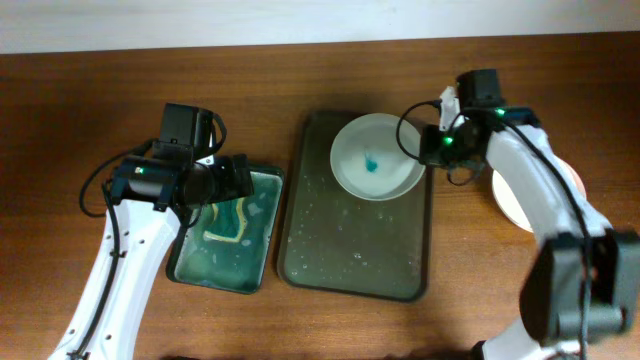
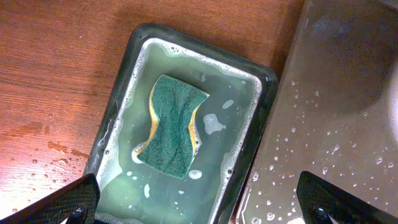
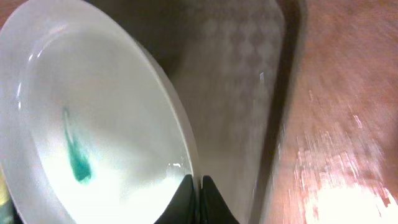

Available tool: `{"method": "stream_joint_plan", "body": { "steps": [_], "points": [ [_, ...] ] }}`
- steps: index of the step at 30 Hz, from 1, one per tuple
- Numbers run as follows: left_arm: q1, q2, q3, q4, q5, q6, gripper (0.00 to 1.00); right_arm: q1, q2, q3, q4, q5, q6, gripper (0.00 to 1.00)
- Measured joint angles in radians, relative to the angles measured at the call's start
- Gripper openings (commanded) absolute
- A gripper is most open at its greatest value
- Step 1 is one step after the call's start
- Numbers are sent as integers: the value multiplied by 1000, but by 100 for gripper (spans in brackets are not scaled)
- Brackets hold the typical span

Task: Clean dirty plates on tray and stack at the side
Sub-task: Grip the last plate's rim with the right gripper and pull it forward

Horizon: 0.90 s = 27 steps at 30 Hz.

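A white plate (image 1: 375, 155) with a teal smear at its centre is at the far end of the dark tray (image 1: 355, 250). It looks tilted. My right gripper (image 1: 428, 148) is shut on its right rim. In the right wrist view the two fingers (image 3: 198, 186) pinch the rim of the plate (image 3: 93, 124) above the tray (image 3: 236, 93). Another white plate (image 1: 505, 195) lies on the table to the right, partly hidden by my right arm. My left gripper (image 1: 228, 180) is open and empty above the green basin (image 1: 262, 265).
The basin (image 2: 118, 106) holds teal soapy water and a yellow sponge with a green face (image 2: 174, 124), left of the tray (image 2: 336, 124). The tray floor is wet with droplets. Wooden table lies all around.
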Motion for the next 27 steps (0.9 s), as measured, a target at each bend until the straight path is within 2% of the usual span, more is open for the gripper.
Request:
{"method": "stream_joint_plan", "body": {
  "steps": [3, 5, 9, 11, 14, 17, 22, 24, 27],
  "points": [
    [0, 0, 0, 1, 0, 0, 99, 0, -71, 11, -188, -2, 3, 4],
    [0, 0, 0, 0, 0, 0, 99, 0, -71, -36, -233, -1, 12, 4],
    [-1, 0, 1, 0, 0, 0, 99, 17, -64, -253, -14, 6, 101, 4],
    [-1, 0, 1, 0, 0, 0, 99, 40, -56, -361, 109, 6, 151, 14],
    [-1, 0, 1, -1, 0, 0, 99, 82, -54, -395, 174, 5, 174, 24],
    [-1, 0, 1, -1, 0, 0, 99, 119, -56, -383, 154, 5, 132, 25],
    [-1, 0, 1, 9, 3, -29, 100, 113, -111, -265, 39, 32, 29, 30],
    [-1, 0, 1, 10, 13, -52, 79, 100, -179, -185, -10, 46, -22, 31],
    [-1, 6, -2, 21, -11, -63, 69, 99, -216, -164, -31, 52, -42, 31]
  ]
}}
